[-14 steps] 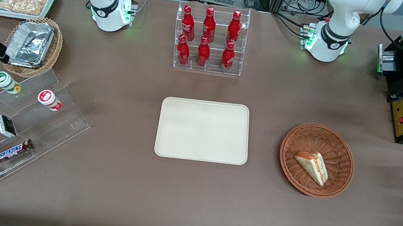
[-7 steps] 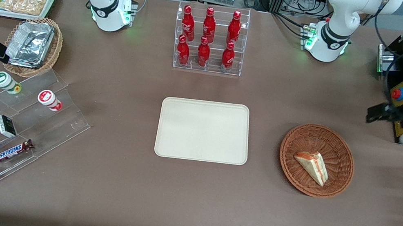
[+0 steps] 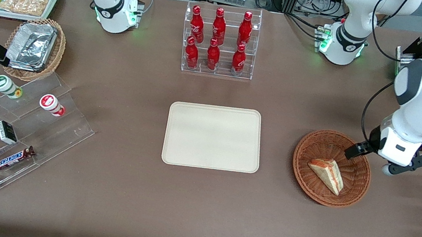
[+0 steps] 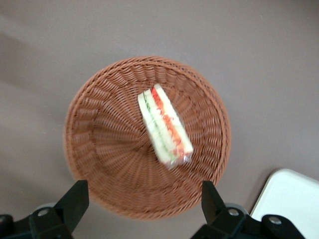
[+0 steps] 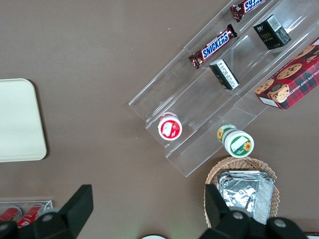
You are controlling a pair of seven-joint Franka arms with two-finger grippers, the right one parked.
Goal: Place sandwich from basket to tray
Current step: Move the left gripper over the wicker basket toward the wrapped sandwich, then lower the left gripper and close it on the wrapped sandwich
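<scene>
The sandwich [image 3: 327,174] is lying untouched in the basket [image 3: 312,188], nearest the front camera, while the tray [image 3: 214,137] is waiting bare beside it toward the parked arm's end of the bench [image 3: 194,215]. And the left arm is swinging in fast: a second ago barely in frame, now its pincer [image 4: 144,201] is hovering above the basket's farther rim, spread wide and carrying nothing. The pickup is looking imminent.
</scene>
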